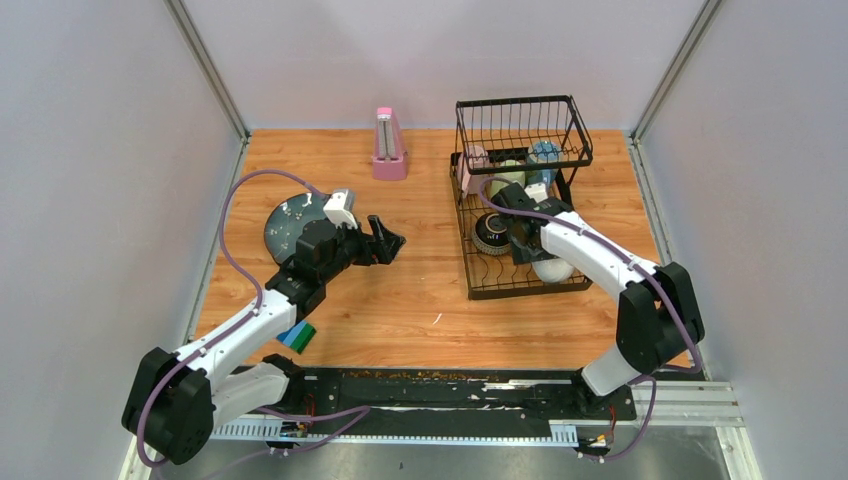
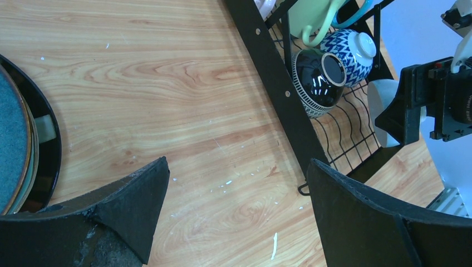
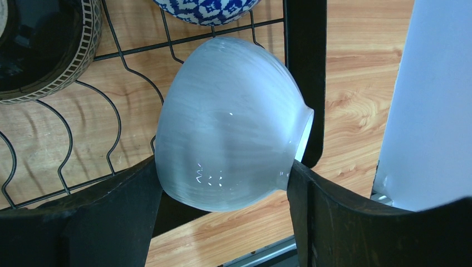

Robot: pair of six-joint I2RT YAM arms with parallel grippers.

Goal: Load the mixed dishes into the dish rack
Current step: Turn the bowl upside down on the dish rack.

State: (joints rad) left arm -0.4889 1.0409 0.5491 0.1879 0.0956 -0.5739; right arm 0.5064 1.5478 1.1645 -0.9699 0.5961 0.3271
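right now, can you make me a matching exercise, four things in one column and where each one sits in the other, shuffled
Things:
1. white bowl
2. blue-grey plate
3. pink metronome
4. striped block

Places:
A. far edge of the table, left of the dish rack
B. near edge of the table, beside the left arm
C. between the right gripper's fingers, at the dish rack's near end
D. on other plates in a black dish, left of the left gripper

Pairs: 1-C, 2-D, 3-A, 4-B
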